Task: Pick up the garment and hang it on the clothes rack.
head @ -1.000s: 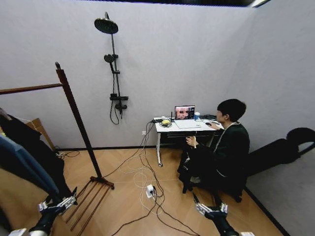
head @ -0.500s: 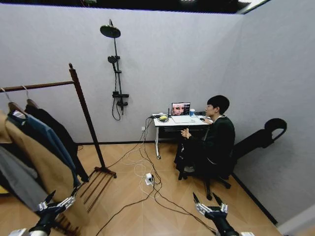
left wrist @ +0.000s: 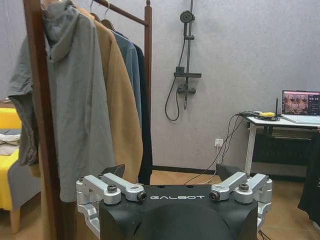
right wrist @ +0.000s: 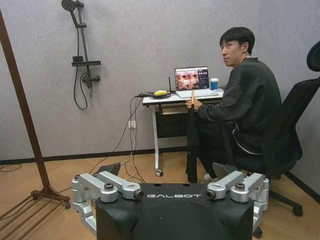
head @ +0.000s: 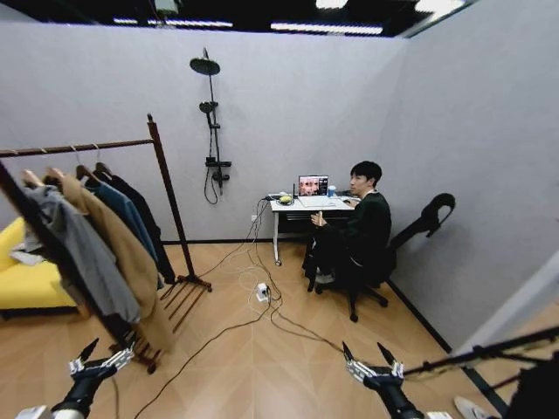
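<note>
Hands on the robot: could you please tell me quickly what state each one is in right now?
Left hand: open, holding nothing, low before the robot.
Right hand: open, holding nothing, low before the robot.

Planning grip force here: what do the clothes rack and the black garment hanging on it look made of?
The clothes rack looks like reddish-brown wood with a smooth, slightly glossy stain and a turned knob top. The garment appears to be dark matte woven cloth with no sheen, hanging in soft folds; the fibre can't be told.

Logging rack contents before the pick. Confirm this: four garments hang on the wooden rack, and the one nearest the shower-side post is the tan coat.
Wrong on the last point. On the clothes rack, the garment nearest that post is black; the tan coat hangs further in, beyond the blue jacket. The head view shows it.
</note>
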Robot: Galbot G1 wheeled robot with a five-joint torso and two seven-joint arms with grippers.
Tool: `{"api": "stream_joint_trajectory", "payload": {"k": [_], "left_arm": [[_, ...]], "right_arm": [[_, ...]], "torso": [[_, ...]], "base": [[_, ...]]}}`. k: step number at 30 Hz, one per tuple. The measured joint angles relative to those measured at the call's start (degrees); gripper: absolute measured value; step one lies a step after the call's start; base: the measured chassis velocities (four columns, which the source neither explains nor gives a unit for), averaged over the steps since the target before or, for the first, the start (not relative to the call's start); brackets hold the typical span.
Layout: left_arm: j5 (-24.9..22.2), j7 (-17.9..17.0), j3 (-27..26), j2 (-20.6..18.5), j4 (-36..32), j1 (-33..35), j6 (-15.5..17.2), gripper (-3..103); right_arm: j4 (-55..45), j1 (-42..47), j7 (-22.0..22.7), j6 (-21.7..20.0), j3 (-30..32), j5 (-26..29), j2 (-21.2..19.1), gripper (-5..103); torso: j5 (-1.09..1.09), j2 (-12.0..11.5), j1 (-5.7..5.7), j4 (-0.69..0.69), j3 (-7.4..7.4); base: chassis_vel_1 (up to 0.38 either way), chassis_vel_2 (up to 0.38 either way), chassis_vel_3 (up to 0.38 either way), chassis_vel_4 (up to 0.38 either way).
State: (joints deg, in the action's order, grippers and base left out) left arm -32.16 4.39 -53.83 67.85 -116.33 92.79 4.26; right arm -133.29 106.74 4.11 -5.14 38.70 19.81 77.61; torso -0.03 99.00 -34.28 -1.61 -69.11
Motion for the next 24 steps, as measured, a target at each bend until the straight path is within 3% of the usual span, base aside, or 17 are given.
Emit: {"api": "stream_joint_trajectory", "payload": {"k": [5,15,24], "left_arm": [[0.00,0.00,0.00,0.00,0.00,-0.01,0.00,100],[0.00,0.02,0.02,0.00,-0.01,-0.04,0.00,100],[-0.01,0.01,0.01,0.00,0.00,-0.01,0.00,100]], "right_arm": [[0.01,-0.01,0.00,0.00,0.01,0.00,0.00,100],[0.01,-0.05,0.00,0.00,0.01,0.00,0.00,100],[0.01,-0.01,0.00,0.00,0.01,0.00,0.00,100]], "torso": [[0.05,-0.01,0.00,-0.03,0.00],[0.03,-0.08,-0.14,-0.03,-0.04],[0.04,0.00,0.02,-0.02,0.00]], "base": [[0.144,-0.146,-0.210,0.158],[0.010,-0.034,-0.034,0.033],[0.182,-0.168,-0.191,0.159]]}}
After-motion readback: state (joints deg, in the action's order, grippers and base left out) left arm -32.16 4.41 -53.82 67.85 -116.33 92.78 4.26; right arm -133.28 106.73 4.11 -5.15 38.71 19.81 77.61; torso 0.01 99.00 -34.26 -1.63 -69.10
